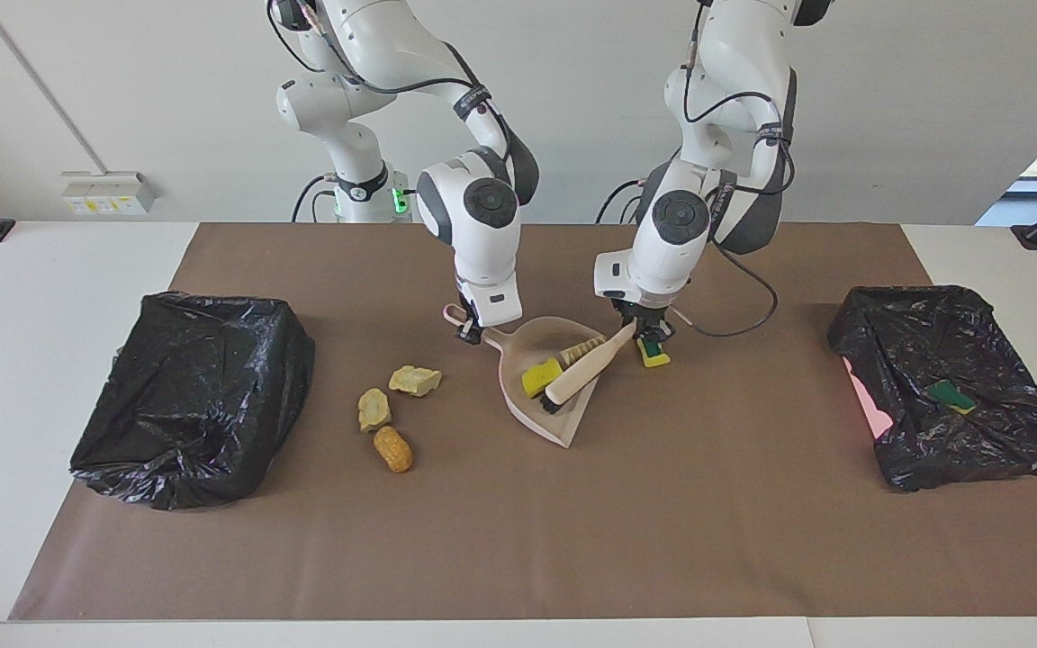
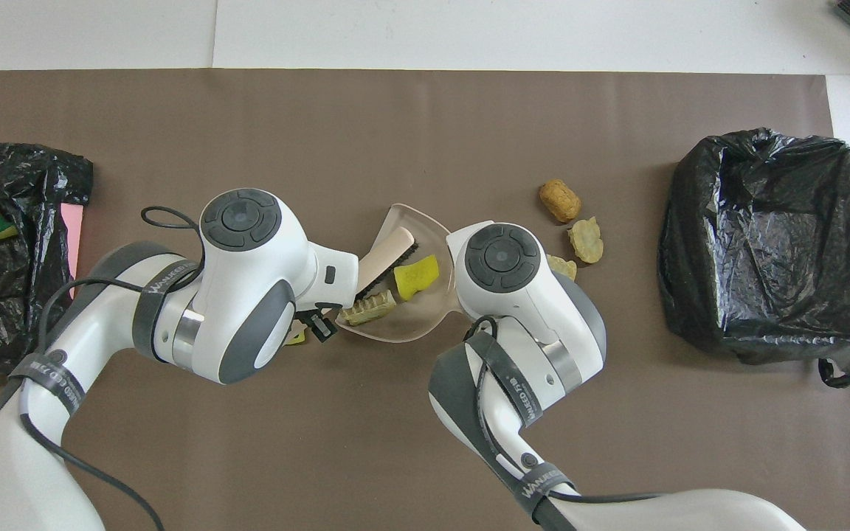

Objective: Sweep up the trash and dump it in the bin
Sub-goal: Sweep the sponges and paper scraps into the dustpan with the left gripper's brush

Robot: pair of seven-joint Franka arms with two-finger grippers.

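My right gripper (image 1: 469, 329) is shut on the handle of the pink-beige dustpan (image 1: 544, 409), which rests on the mat at mid-table. My left gripper (image 1: 640, 331) is shut on the handle of the beige brush (image 1: 583, 371), whose head lies in the pan. A yellow sponge bit (image 1: 540, 376) and a pale chunk (image 2: 370, 306) lie in the pan. A green-backed sponge bit (image 1: 654, 354) lies on the mat under my left gripper. Two pale beige chunks (image 1: 415, 380) (image 1: 374, 409) and an orange-brown lump (image 1: 392, 448) lie beside the pan, toward the right arm's end.
A bin lined with a black bag (image 1: 185, 396) stands at the right arm's end of the table. A second bag-lined bin (image 1: 951, 432) stands at the left arm's end, with a green and yellow sponge (image 1: 951, 394) in it. A brown mat (image 1: 518, 540) covers the table.
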